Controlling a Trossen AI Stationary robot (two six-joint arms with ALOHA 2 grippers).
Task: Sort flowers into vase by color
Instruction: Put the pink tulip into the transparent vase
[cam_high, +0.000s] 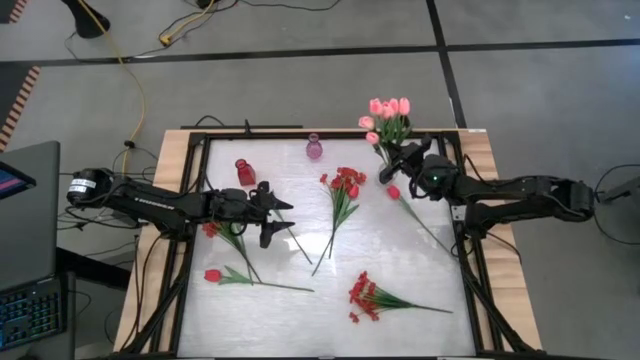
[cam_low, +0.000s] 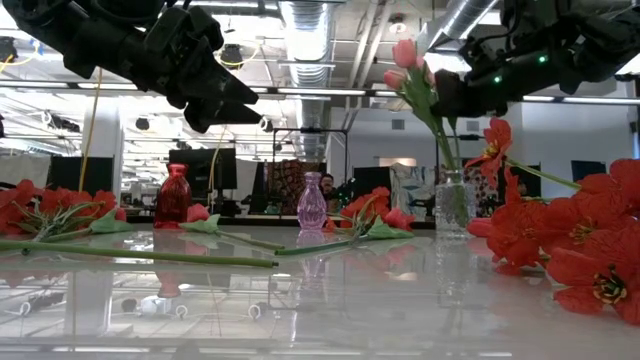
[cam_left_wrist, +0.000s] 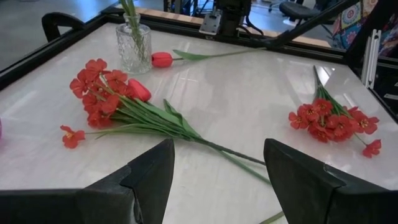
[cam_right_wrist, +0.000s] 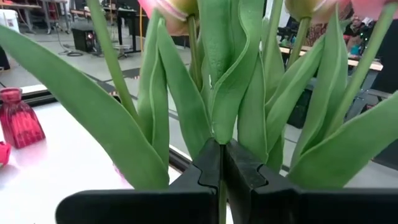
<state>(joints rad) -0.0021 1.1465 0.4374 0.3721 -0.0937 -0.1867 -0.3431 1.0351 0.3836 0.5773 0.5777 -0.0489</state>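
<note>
A bunch of light pink tulips (cam_high: 388, 108) stands at the table's far right with its stems in a clear glass vase (cam_low: 452, 205). My right gripper (cam_high: 401, 158) is shut on the bunch above the vase. A small red vase (cam_high: 245, 172) and a purple vase (cam_high: 314, 148) stand at the far side. Red blossom sprays (cam_high: 345, 185) (cam_high: 366, 295) and red tulips (cam_high: 393, 190) (cam_high: 212, 275) lie flat on the table. More red flowers (cam_high: 215, 230) lie under my left arm. My left gripper (cam_high: 283, 218) hovers open above the table's middle left, holding nothing. My right gripper pinches a thin green stem (cam_right_wrist: 222, 202) of the pink tulip bunch between its two fingers, just below the leaves. The fingers come level from the table's right side and lie across the stems. The bunch leans, buds up, with its lower stems inside the clear vase.
A black frame (cam_high: 190, 140) rims the white tabletop. Open surface lies along the near edge between the lying red tulip and the near spray. Beyond the far edge, chairs and stands show in the room.
</note>
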